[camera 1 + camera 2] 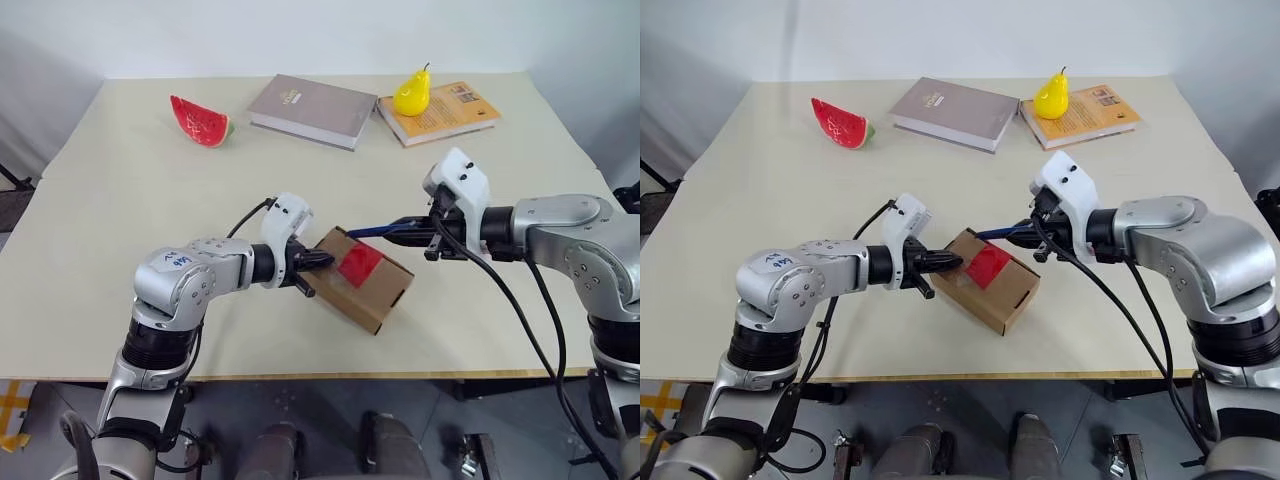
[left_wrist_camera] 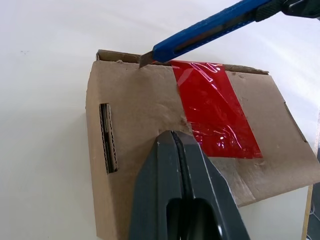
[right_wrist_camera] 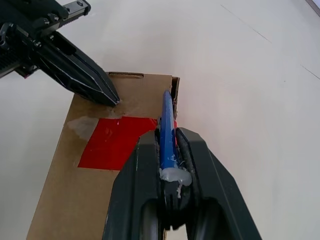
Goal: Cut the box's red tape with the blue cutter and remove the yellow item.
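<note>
The brown cardboard box [image 1: 378, 296] lies closed near the table's front edge, with the red tape [image 1: 360, 263] across its lid. My left gripper [image 1: 325, 260] is shut, and its tips [image 2: 165, 145] press down on the lid beside the tape. My right gripper [image 1: 408, 229] is shut on the blue cutter [image 1: 375, 231]. The cutter's blade tip [image 2: 146, 59] touches the box's far top edge, just beside the tape's end. In the right wrist view the cutter [image 3: 167, 122] runs out over the lid seam. The yellow item is visible in both eye views.
At the back of the table lie a red watermelon slice [image 1: 200, 120], a grey book [image 1: 312, 110] and an orange book [image 1: 452, 115] with a yellow pear [image 1: 412, 93] on it. The table's front edge [image 1: 300, 376] runs just below the box.
</note>
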### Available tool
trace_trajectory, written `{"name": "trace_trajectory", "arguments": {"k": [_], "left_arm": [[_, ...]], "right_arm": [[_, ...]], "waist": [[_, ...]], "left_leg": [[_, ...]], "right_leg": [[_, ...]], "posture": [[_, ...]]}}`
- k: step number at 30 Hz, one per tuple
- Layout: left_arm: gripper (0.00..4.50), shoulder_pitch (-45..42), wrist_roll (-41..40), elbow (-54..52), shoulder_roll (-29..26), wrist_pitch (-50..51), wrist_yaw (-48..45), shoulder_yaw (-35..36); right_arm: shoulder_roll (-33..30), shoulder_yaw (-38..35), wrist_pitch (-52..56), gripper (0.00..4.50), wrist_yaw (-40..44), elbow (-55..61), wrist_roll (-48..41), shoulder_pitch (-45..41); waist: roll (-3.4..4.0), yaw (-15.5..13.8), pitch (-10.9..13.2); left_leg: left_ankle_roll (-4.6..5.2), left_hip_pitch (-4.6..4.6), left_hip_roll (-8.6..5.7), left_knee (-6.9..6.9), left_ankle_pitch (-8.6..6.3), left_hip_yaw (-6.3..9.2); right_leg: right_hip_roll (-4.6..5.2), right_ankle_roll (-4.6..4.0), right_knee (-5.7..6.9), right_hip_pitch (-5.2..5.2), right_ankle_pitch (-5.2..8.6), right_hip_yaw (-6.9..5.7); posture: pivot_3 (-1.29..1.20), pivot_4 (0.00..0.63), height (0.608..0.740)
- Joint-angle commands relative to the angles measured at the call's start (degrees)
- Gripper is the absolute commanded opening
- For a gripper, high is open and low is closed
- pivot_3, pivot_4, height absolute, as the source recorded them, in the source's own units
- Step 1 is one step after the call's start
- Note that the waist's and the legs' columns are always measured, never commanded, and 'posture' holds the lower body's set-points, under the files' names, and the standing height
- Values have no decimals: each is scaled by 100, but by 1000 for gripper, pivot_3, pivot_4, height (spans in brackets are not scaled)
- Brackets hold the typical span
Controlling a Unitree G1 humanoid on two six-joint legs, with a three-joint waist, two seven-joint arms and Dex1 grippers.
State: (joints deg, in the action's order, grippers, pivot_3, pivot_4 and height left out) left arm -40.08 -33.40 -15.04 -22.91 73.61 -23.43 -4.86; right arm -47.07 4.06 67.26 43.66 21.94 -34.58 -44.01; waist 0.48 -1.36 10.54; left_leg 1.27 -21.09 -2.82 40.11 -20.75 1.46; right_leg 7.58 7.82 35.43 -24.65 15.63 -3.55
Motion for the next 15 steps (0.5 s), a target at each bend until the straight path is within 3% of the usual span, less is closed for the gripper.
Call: {"name": "trace_trajectory", "arguments": {"k": [1, 15], "left_arm": [[0, 139, 128, 103, -48, 112, 29, -141], [0, 154, 119, 103, -39, 112, 35, -141]], "right_arm": [[-226, 4, -6, 165, 16, 116, 94, 78], [-342, -194, 58, 165, -24, 39, 18, 23]], "waist": [[0, -1, 0], [0, -6, 0]], "left_leg": [[0, 0, 0, 0, 0, 0], [0, 0, 0, 0, 0, 2]], "right_leg": [[-1, 0, 0, 2, 0, -1], [0, 0, -5, 4, 0, -1]], "posture": [[0, 150, 740], [0, 150, 740]]}}
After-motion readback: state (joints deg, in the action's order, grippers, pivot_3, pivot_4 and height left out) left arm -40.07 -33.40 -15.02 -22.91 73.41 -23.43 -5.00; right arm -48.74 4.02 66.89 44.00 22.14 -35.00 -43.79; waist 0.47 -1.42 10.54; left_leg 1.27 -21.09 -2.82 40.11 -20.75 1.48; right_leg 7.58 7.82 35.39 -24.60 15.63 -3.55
